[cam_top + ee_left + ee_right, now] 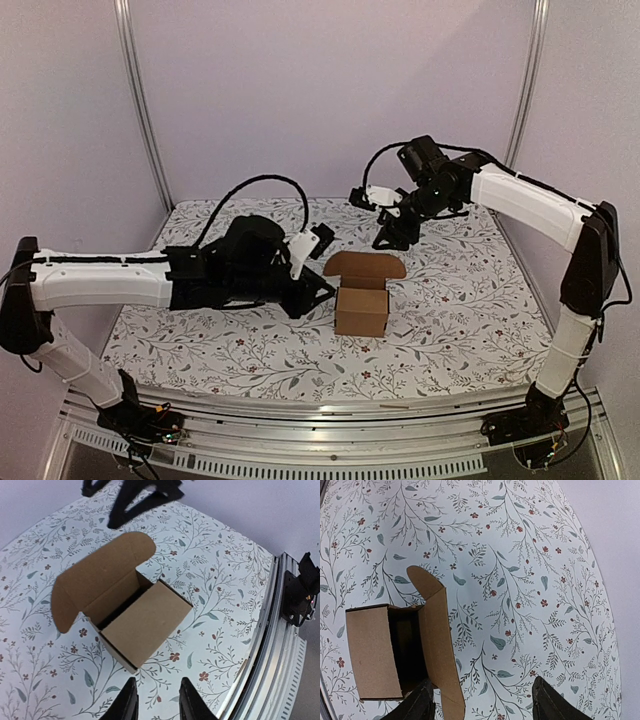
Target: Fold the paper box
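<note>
Gaping paper box [362, 308], interior shadowed

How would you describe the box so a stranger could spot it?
On the floral cloth, look near the middle, just right of the left gripper. The box is a small brown cardboard cube, open on top, its round-cornered lid flap folded back. Nothing else on the cloth is plain brown.

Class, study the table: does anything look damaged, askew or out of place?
Nothing stands out. The paper box sits upright on the floral tablecloth with no visible damage. Its lid flap is open at the back, not yet folded shut.
</note>
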Available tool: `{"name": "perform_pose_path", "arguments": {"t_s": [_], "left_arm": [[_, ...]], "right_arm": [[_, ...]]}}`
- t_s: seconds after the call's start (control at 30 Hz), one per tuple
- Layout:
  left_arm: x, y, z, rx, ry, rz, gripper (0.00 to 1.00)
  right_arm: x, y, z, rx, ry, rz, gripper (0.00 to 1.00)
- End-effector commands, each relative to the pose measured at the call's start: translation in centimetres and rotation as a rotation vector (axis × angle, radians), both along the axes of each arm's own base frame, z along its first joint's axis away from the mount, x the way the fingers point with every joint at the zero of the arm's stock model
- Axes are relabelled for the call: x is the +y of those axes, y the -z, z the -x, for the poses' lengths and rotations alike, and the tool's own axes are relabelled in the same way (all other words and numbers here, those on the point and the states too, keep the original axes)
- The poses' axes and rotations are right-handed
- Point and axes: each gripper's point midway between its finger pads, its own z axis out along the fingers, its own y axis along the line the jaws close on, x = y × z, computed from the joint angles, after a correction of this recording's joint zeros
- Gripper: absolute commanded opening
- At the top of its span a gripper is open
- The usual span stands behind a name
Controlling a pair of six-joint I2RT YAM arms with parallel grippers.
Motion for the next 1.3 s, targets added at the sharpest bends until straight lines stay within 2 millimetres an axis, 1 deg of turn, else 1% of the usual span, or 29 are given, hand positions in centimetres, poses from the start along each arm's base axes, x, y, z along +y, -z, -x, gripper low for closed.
{"name": "perform_pose_path", "arguments": {"t_s": [0.0, 0.03, 0.1, 0.2, 0.3, 0.43, 0.53, 0.63, 0.73, 0.83, 0.87, 1.03, 1.07, 1.13, 1.17, 1.27], "left_arm": [[-3.1, 4.5, 3.2, 0.072, -0.015, 0.084, 0.25], [-3.8, 5.4, 3.7, 0.082, -0.019, 0.086, 0.23], [-5.0, 6.8, 4.1, 0.084, -0.028, 0.072, 0.21], [-6.5, 8.2, 4.3, 0.095, -0.041, 0.076, 0.18], [-7.2, 8.9, 3.6, 0.074, -0.072, 0.079, 0.17], [-7.4, 8.9, 2.0, 0.025, -0.112, 0.061, 0.17], [-7.5, 9.0, 0.3, 0.013, -0.139, 0.053, 0.17], [-7.5, 9.0, -1.9, 0.011, -0.160, 0.043, 0.17], [-7.9, 9.1, -4.2, 0.030, -0.158, 0.041, 0.17], [-8.3, 9.2, -6.3, 0.037, -0.148, 0.033, 0.17], [-8.5, 9.2, -6.9, 0.035, -0.142, 0.025, 0.17], [-9.4, 10.1, -10.8, 0.072, -0.127, -0.009, 0.18], [-9.3, 10.9, -11.4, 0.096, -0.127, -0.038, 0.18], [-9.6, 11.6, -12.5, 0.132, -0.109, -0.055, 0.18], [-9.7, 11.8, -13.0, 0.149, -0.105, -0.060, 0.18], [-9.9, 12.5, -13.8, 0.187, -0.091, -0.068, 0.18]], "right_arm": [[0.9, -0.6, -0.7, 0.096, 0.012, -0.079, 0.65], [1.0, 0.1, -0.7, 0.126, 0.005, -0.075, 0.65], [1.5, 0.9, 0.0, 0.182, -0.028, -0.077, 0.64], [1.8, 2.2, 0.6, 0.241, -0.056, -0.074, 0.64], [1.7, 3.3, 0.5, 0.258, -0.044, -0.050, 0.63], [1.5, 4.7, 0.0, 0.296, -0.029, -0.043, 0.60], [0.8, 5.5, -0.8, 0.354, -0.004, -0.067, 0.55], [-0.1, 6.4, -2.1, 0.412, 0.039, -0.098, 0.45], [-1.2, 7.2, -3.8, 0.476, 0.087, -0.144, 0.34], [-2.6, 8.7, -5.3, 0.545, 0.151, -0.178, 0.30], [-3.0, 9.4, -5.5, 0.567, 0.164, -0.181, 0.29], [-4.5, 12.1, -5.6, 0.622, 0.194, -0.157, 0.27], [-4.9, 12.2, -5.8, 0.628, 0.206, -0.161, 0.28], [-6.1, 12.3, -6.7, 0.645, 0.259, -0.178, 0.29], [-6.9, 12.3, -7.4, 0.637, 0.292, -0.185, 0.30], [-8.9, 11.4, -9.2, 0.643, 0.384, -0.249, 0.33]]}}
